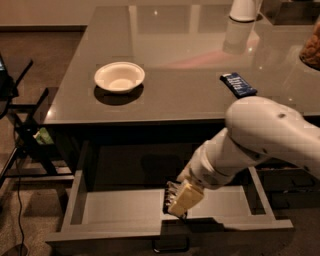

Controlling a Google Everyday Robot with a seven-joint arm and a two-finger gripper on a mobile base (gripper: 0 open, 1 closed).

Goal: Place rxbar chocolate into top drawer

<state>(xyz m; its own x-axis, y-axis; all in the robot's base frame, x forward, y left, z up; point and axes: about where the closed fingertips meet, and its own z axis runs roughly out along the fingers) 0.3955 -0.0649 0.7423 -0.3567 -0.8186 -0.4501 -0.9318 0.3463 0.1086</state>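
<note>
The room is dim, with brownish carpet [35, 220] underfoot and a wide grey desk [190, 102] whose glossy top throws back the ceiling lights. Under the desk's front edge the top drawer [120, 207] stands pulled well out, its pale grey floor bare on the side left of the gripper as I look at it.

The gripper [178, 201] hangs low inside that drawer, close to the front wall and a little right of the middle, at the end of a thick white arm [260, 140] that reaches in from the right and slants down towards it. I cannot tell how far open the gripper is. A dark sliver [167, 194] with faint pale marks lies tight against its left edge. That may be the rxbar chocolate, but I cannot say so for certain, nor whether the gripper has hold of it. I see no black-wrapped bar anywhere else on the desk or on the drawer floor.

Just below the gripper, on the drawer's front, sits the small loop handle [171, 246]. Well above the gripper and off to its left, a white bowl [119, 77] rests on the desk, upright. Above and to its right, near the desk's front edge, lies a blue-wrapped bar [238, 84], flat and apart from the arm. Far beyond that, at the desk's back, stands a white object [244, 9]. A dark metal stand [25, 135] sits on the floor, far left of the gripper.
</note>
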